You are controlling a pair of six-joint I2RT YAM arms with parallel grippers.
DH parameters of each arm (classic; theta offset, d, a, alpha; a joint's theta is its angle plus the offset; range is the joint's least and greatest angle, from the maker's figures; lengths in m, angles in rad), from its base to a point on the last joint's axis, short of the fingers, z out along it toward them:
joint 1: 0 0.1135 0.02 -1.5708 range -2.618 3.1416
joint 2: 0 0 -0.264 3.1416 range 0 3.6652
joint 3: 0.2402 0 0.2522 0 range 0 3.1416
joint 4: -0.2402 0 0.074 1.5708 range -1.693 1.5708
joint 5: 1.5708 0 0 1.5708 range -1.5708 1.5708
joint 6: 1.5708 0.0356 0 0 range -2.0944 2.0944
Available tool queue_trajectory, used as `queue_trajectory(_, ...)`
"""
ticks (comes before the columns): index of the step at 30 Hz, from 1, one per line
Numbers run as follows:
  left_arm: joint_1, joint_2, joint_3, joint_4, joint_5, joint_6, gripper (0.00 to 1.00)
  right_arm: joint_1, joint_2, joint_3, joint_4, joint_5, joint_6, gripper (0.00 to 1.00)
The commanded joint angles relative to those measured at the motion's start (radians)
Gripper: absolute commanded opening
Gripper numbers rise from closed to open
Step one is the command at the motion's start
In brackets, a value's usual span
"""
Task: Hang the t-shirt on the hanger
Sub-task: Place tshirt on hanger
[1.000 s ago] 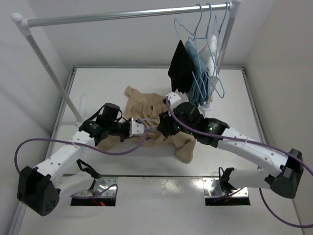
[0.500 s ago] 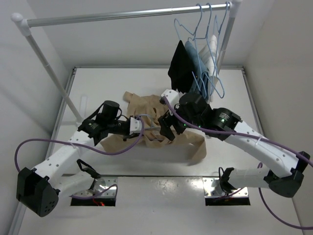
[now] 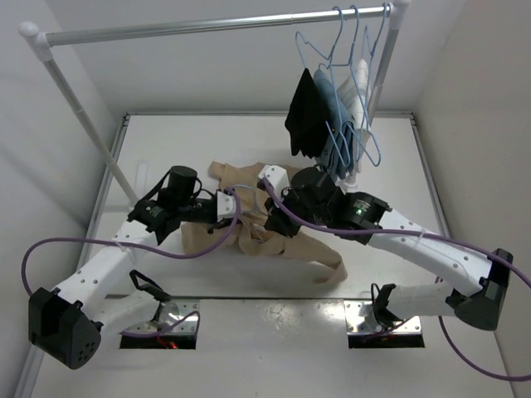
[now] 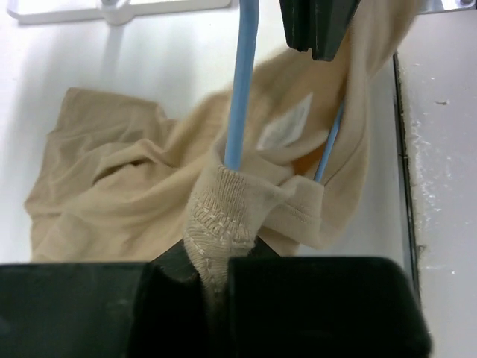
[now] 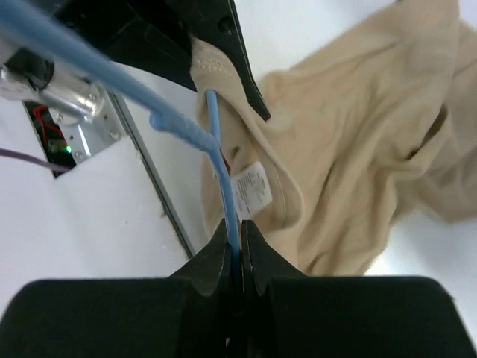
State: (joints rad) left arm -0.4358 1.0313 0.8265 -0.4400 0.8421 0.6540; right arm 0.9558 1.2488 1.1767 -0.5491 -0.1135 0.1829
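Left end effector [image 3: 226, 206] and right end effector [image 3: 272, 220], top view: tips close together over the t-shirt [image 3: 249, 236], which lies crumpled on the table [image 3: 166, 141] between the arms. Jaw gaps are unreadable from here.

Left wrist view: left end effector [image 4: 216, 262] is pinched tight on the ribbed collar [image 4: 220, 205] of the t-shirt [image 4: 119, 186]. The blue hanger [image 4: 242, 89] wire drops behind that collar, near the white label [image 4: 285, 130].

Right wrist view: right end effector [image 5: 235, 250] is closed, clamping the hanger [image 5: 218, 142] wire between its fingers. The wire runs up past the label [image 5: 252, 186] to the collar [image 5: 212, 71] held in the other end effector. The rest of the t-shirt [image 5: 358, 127] lies bunched on the table [image 5: 97, 224].
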Motion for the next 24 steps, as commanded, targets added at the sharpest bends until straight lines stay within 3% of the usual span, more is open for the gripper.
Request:
queue_trajectory(1,0.058,-0.043,0.051,-0.008,0.003,0.022,0.07,-0.038,-0.121,-0.053,0.097,0.175,0.075,0.00)
queue_trajectory(4,0.104,-0.022,0.072,-0.051,-0.008,0.055,0.18,-0.038,-0.204,-0.112,0.110,0.216,0.087,0.00)
queue_trajectory(6,0.140,0.004,0.101,-0.051,0.003,0.064,0.34,-0.038,-0.264,-0.123,0.124,0.230,0.096,0.00)
queue_trajectory(10,0.152,0.049,0.163,-0.051,0.003,-0.017,0.69,-0.038,-0.284,-0.089,0.124,0.256,0.105,0.00)
queue_trajectory(11,0.152,0.049,0.192,-0.051,0.014,-0.040,0.88,-0.038,-0.275,-0.077,0.124,0.256,0.105,0.00)
queue_trajectory(12,0.152,0.059,0.204,-0.039,0.014,-0.086,1.00,-0.029,-0.249,-0.049,0.111,0.256,0.096,0.00)
queue_trajectory(18,0.152,0.021,0.259,0.124,-0.044,-0.327,1.00,-0.019,-0.135,0.084,0.093,0.281,0.087,0.00)
queue_trajectory(24,0.161,-0.020,0.290,0.164,-0.135,-0.398,1.00,0.012,-0.082,0.172,0.158,0.403,0.066,0.00)
